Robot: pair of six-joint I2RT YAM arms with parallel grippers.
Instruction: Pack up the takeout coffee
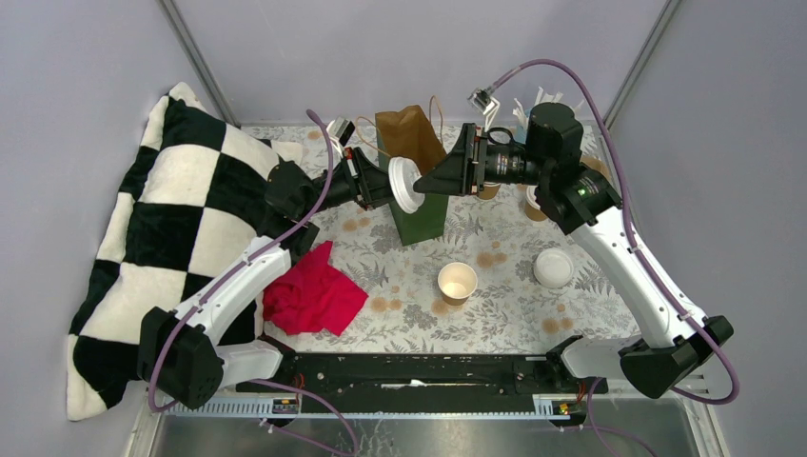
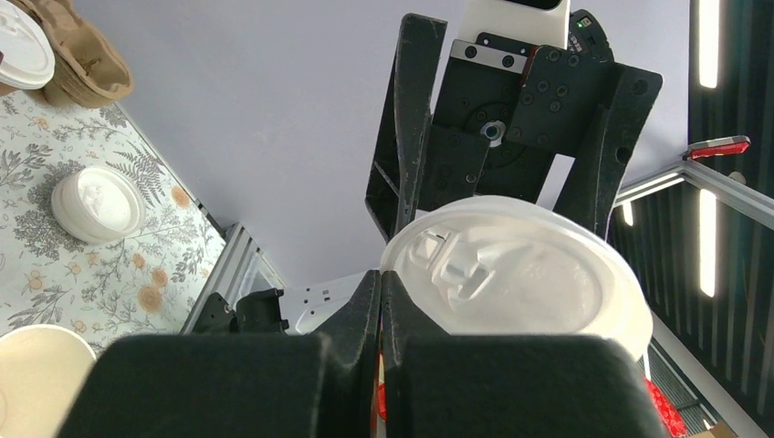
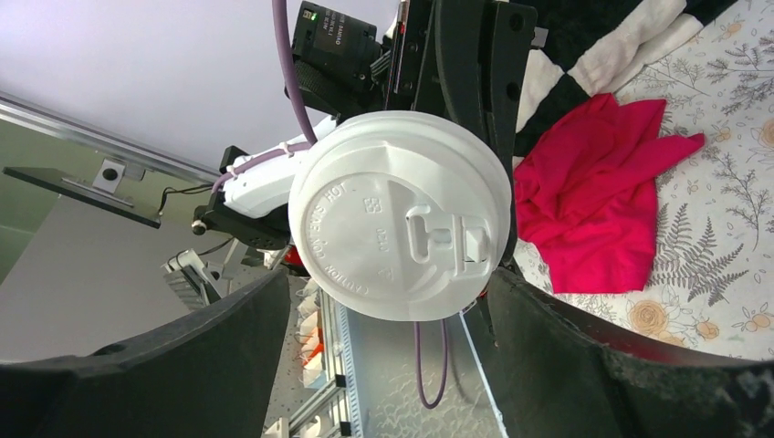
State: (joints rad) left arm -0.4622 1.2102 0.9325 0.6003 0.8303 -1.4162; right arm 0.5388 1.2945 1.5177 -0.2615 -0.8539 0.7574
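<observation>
Plain white for the lid point(image 1: 403, 184) between the hands; black for the left hand point(image 1: 390, 188) and right hand point(image 1: 425, 181) alike. Dark green on the bag point(image 1: 419, 217), brown paper at its top. Tan kraft outside, cream inside on the open cup point(image 1: 457, 282); white again on the second lid point(image 1: 553, 268). Pale desk point(image 1: 504, 319) printed with grey-green ferns and tan blossoms (brownish rounds scattered among them). Crimson for the crumpled cloth point(image 1: 312, 295). Bold black-and-white checks on the pillow point(image 1: 181, 219). White shells and black joints on the arms point(image 1: 628, 257); purple for the cables point(image 3: 281, 46).
</observation>
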